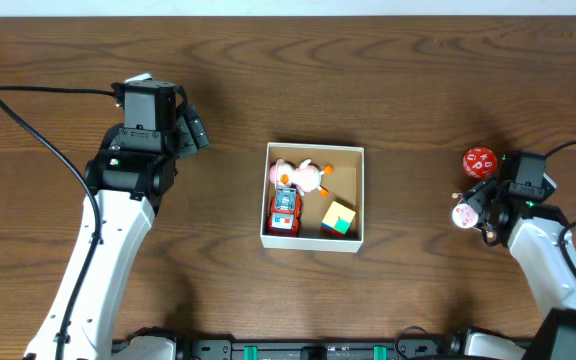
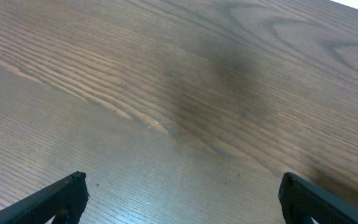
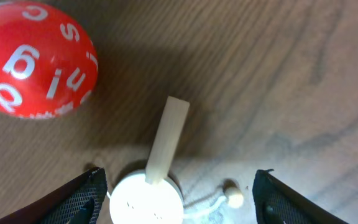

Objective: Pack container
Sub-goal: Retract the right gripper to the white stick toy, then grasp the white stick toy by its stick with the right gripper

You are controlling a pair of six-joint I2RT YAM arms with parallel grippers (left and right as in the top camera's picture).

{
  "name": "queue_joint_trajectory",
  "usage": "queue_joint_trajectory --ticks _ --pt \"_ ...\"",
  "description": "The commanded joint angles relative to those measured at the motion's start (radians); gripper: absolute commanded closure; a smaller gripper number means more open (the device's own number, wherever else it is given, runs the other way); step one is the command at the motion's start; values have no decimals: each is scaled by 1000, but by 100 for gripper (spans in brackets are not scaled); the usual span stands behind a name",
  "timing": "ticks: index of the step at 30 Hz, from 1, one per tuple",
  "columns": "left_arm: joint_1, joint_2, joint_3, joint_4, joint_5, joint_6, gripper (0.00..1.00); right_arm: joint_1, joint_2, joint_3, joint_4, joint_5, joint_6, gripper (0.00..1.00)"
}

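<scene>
Square shallow cardboard box (image 1: 309, 241), white outside and brown inside, no lid, sits at the table's middle in the overhead view, about midway between the 2 arms. 3 toys inside:
- pink plush animal (image 1: 299, 175), at the far-left corner
- red toy vehicle (image 1: 284, 211), against the left wall, just in front of the plush and touching it
- yellow-and-green cube (image 1: 339, 218), toward the near-right corner, apart from the other 2

Left gripper (image 1: 199, 134) is well to the left of the box over the dark wood-grain table (image 1: 388, 80). Left wrist view: the gripper (image 2: 182, 196) has both black fingers (image 2: 61, 199) spread wide, jaws released. Only bare wood lies between them.

Right gripper (image 1: 476, 212) is well to the right of the box. Just beyond it lies a red ball with white letters. Right wrist view: the gripper (image 3: 179, 180) is spread, jaws released, black fingertips (image 3: 87, 194) at the frame's 2 lower corners. Between them sits a white round toy (image 3: 146, 200) with a pale wooden stick (image 3: 167, 140) rising from it and a small bead on a string (image 3: 232, 198) beside it. The toy is nearer the finger on the picture's left; contact cannot be told. The red lettered ball (image 3: 33, 59) rests on the wood beyond that finger, apart from the white toy.
</scene>
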Motion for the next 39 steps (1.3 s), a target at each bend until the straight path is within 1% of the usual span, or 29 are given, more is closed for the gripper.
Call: queue_joint_trajectory --ticks 1,7,15,18,21,22,30,35,39 --pt "4 -13 27 0 -12 -13 2 -8 40 -11 27 17 25 23" --pt "4 -13 27 0 -12 -13 2 -8 130 -11 67 16 76 23" --pt "4 -13 27 0 -12 -13 2 -8 243 -11 145 14 76 23" --pt "4 -13 27 0 -12 -13 2 -8 251 -11 156 14 76 28" --pt "4 -13 27 0 -12 -13 2 -8 251 -11 156 12 66 39" --pt "4 -13 27 0 -12 -13 2 -8 251 -11 156 9 55 40" --pt "3 -13 27 0 -12 -13 2 -8 251 -10 152 -67 56 45" --pt "4 -13 27 0 -12 -13 2 -8 251 -10 153 -134 110 45" --pt "4 -13 27 0 -12 -13 2 -8 251 -10 155 -157 122 47"
